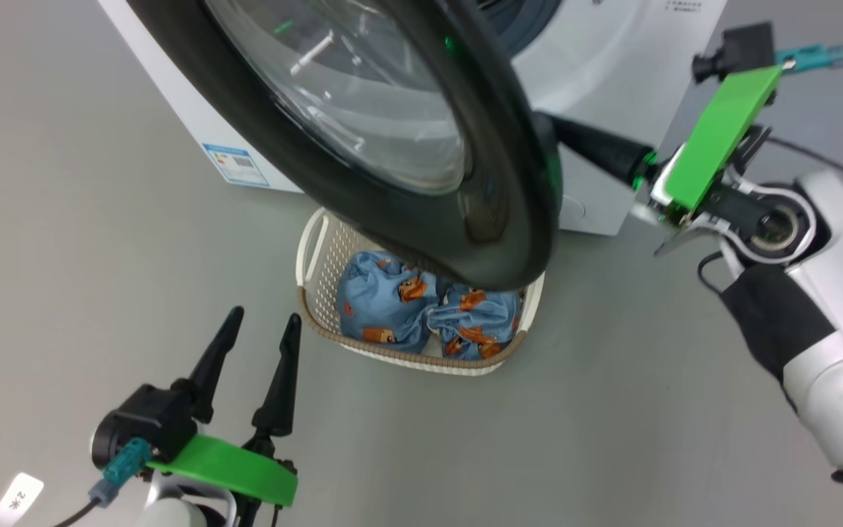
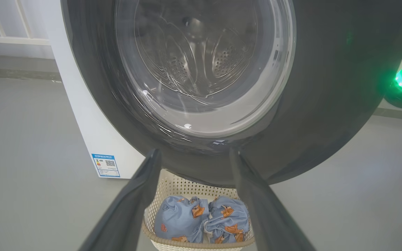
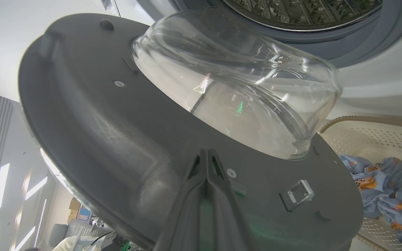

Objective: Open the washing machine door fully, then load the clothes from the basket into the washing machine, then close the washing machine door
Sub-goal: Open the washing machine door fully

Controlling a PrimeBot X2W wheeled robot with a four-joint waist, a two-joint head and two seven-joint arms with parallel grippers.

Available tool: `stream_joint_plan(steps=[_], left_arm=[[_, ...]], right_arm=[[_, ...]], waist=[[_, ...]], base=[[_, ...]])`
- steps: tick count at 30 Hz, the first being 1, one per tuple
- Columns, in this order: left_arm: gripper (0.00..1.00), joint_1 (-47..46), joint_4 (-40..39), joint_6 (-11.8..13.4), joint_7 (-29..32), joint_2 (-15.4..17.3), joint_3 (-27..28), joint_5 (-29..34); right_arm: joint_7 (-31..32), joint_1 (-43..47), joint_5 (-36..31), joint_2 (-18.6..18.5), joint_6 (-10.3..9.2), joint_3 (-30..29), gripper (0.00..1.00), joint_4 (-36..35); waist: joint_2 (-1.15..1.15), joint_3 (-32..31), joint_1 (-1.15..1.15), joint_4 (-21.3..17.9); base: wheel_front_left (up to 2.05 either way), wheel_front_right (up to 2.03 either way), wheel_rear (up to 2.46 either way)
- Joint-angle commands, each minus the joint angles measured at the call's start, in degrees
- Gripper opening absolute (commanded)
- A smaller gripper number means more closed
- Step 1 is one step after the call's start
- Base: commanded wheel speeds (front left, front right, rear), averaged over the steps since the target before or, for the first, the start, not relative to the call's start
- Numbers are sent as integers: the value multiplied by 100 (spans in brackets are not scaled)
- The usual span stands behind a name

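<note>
— Count it off for me.

— One washing machine (image 1: 612, 88), white, on a grey floor (image 1: 63, 293). One round washing machine door (image 1: 513, 190), standing open above one basket (image 1: 309, 252), which sits on the floor just in front of the machine. In the basket are the clothes (image 1: 385, 296): two blue bundles printed with orange figures, side by side and touching.

— And the robot?

— Two grippers, two dark fingers each. The left gripper (image 1: 264, 316) hangs over the floor near the basket, fingers spread, nothing between them. The right gripper (image 3: 207, 153) has its fingers pressed together, tips right at the dark inner face of the door, beside the glass bowl (image 3: 243, 87).

— Any writing?

— One blue label sticker (image 1: 235, 162) low on the machine's front, by the corner, with a QR square on it; the print is too small to read. One white tag (image 1: 17, 499) by the left wrist carries what looks like a 2 and a star-like sign.
</note>
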Motion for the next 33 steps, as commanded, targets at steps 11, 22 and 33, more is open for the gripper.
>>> stream_joint_plan(steps=[11,22,33], left_arm=[[100,222,-145,-9,-37,120,292,66],[100,325,-161,-9,-37,101,325,93],[100,348,-160,-9,-37,94,312,100]], right_arm=[[211,544,25,226,10,248,0,-443],[365,888,-70,395,10,577,0,-791],[442,1053,-65,622,10,820,0,-1068]], waist=[[0,-287,0,119],[0,-410,0,233],[0,-470,0,323]], base=[[0,0,0],[0,0,0],[0,0,0]])
